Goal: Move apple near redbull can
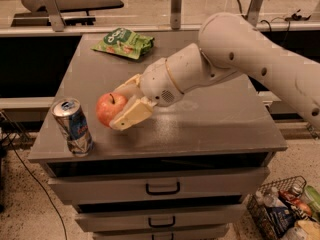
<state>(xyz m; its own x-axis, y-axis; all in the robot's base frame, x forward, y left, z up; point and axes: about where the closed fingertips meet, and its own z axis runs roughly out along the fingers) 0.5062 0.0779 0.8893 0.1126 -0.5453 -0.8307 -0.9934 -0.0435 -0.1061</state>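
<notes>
Claw (123,104): opening around the apple (109,108), just right of the redbull can (73,126).
Placement: to be lowered gently, can left unbumped.

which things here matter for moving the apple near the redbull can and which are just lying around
In the job: redbull can at the cabinet's front left; apple; gripper, jaws opening around the apple, just right of the can.
Lying about: green snack bag at the back; wire basket, lower right.

cabinet top (215,119) | redbull can (73,127) front-left | green bag (123,42) rear | gripper (118,108) opening around apple (106,109) above
</notes>
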